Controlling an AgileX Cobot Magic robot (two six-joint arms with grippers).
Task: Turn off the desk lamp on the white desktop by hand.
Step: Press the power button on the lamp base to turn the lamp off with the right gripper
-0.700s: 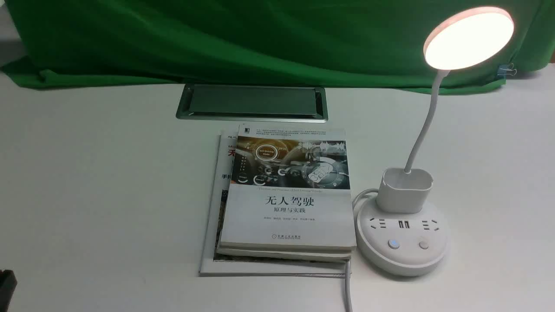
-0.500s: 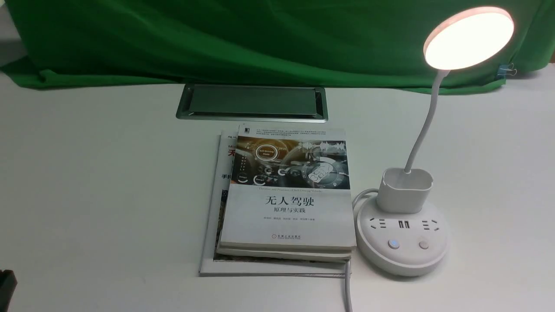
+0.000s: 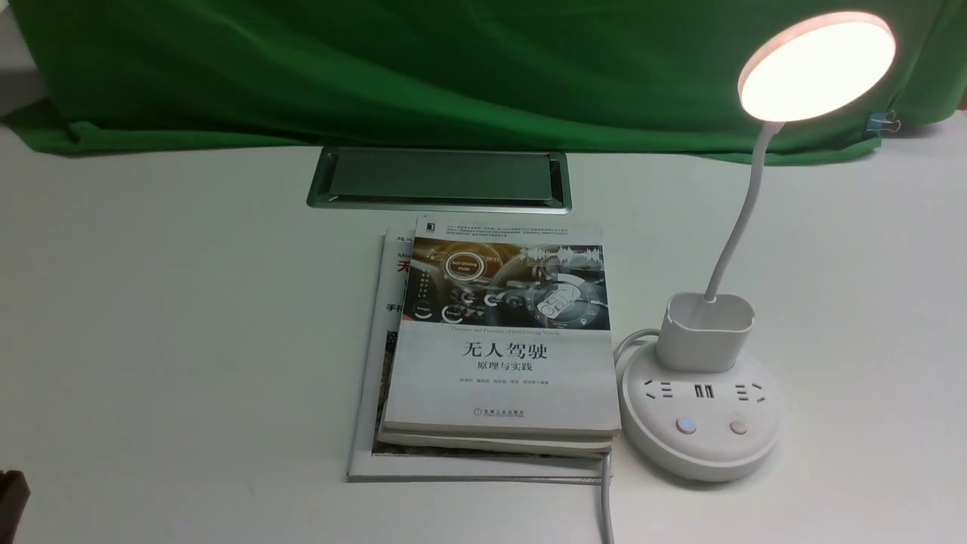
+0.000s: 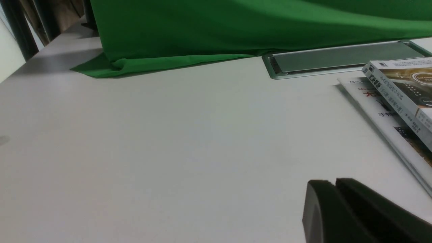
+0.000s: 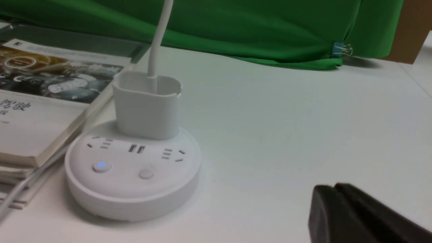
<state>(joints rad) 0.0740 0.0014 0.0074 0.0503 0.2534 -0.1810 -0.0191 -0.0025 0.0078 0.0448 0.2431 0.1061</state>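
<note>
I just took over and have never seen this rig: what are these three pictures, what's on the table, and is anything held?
This is a two-armed robot. The wide picture looks forward from between its arms; the other two come from a camera on each wrist. On the white desktop sit a lit desk lamp and, left of it, stacked books, with green cloth behind. The dark shapes in the wrist views are the left end effector and right end effector, both shut and empty.

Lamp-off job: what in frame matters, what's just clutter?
Job: desk lamp, lit; its two base buttons; right gripper; white desktop.
Clutter: stacked books; green cloth; hatch; binder clip; left gripper.
</note>
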